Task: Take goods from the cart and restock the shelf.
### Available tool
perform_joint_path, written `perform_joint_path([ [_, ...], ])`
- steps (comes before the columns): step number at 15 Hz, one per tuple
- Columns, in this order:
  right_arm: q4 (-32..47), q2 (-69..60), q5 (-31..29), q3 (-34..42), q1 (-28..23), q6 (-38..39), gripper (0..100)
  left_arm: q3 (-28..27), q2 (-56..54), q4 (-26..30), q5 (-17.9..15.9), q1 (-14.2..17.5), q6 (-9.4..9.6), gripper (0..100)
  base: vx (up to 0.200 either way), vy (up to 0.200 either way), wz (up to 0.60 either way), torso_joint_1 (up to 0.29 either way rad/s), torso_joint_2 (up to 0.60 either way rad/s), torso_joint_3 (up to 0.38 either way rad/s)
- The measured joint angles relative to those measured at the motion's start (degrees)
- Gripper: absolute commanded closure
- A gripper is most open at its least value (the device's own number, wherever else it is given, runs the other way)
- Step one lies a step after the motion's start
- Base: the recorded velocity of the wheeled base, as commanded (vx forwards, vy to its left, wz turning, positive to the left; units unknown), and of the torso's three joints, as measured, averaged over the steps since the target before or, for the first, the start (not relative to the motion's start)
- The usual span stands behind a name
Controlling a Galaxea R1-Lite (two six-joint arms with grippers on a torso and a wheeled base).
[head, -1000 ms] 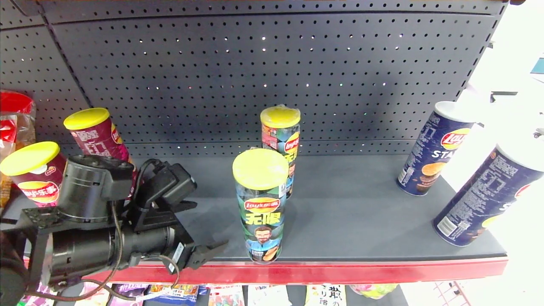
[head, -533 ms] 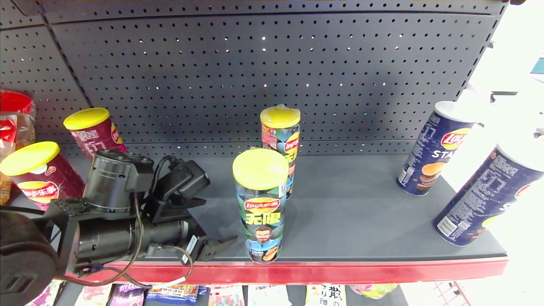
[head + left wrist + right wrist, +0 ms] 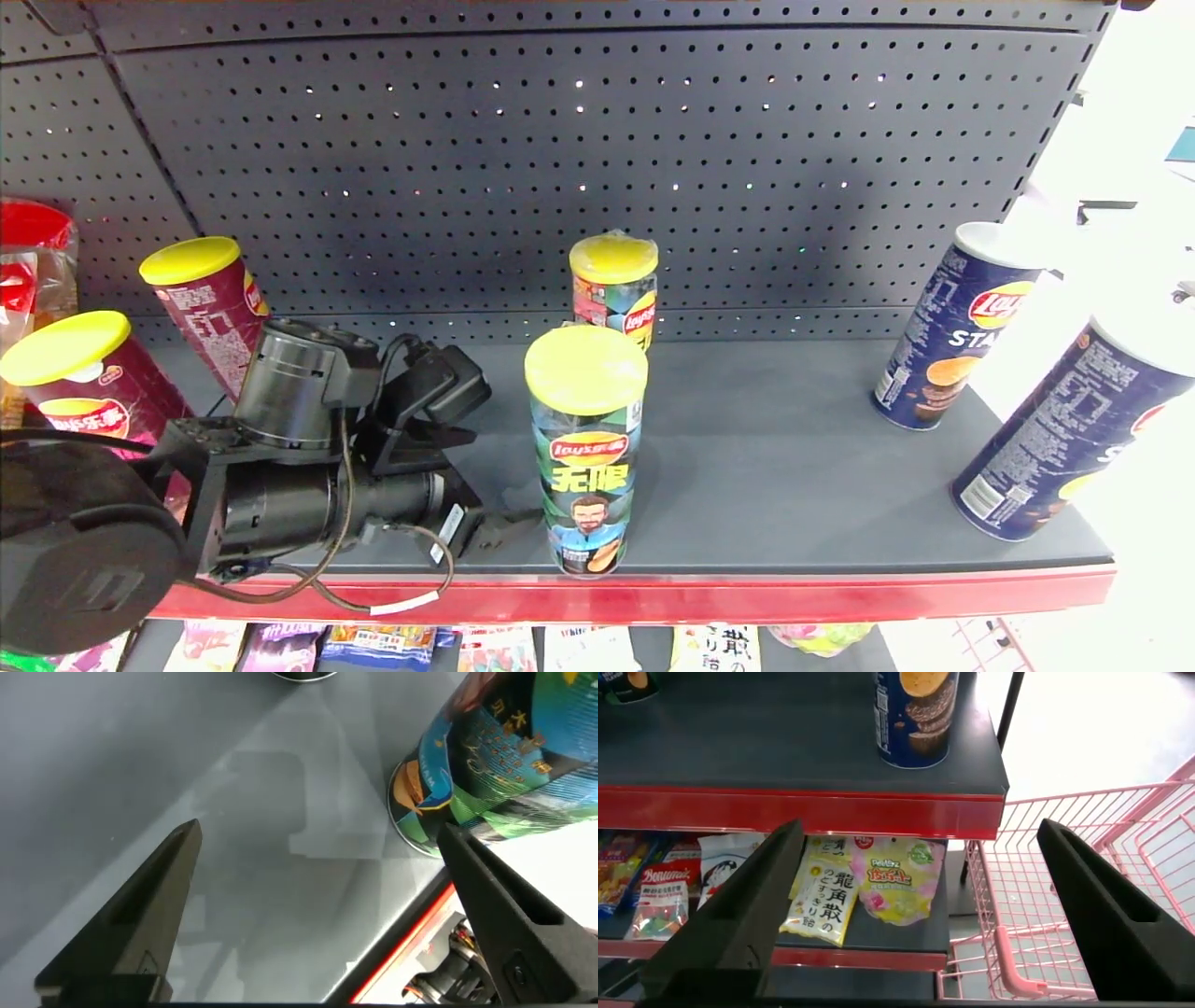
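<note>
While the left gripper (image 3: 499, 530) lies low on the grey shelf (image 3: 794, 467), jaws apart and holding nothing, the green chip can (image 3: 586, 448) stands upright just to its right, at the near red edge. One fingertip (image 3: 476, 882) is against or just beside the can's base; I cannot tell which. With its long axis vertical, the can looks easy to tip if nudged near the top. It is a tall, glossy printed tube with a yellow plastic lid, on smooth matte metal. The right gripper (image 3: 920, 831), also spread and empty, hangs well apart by the pink wire cart (image 3: 1120, 887), so the left arm is nearer.
</note>
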Motion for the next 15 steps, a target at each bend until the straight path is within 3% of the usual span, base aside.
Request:
perform_joint_path([
  [15, 0.02, 0.11, -0.11, 0.02, 0.02, 0.0, 0, -2.95, 2.47, 0.0, 0.07, -0.99, 0.2, 0, 0.0, 0.0, 0.0, 0.0, 0.0, 0.0],
])
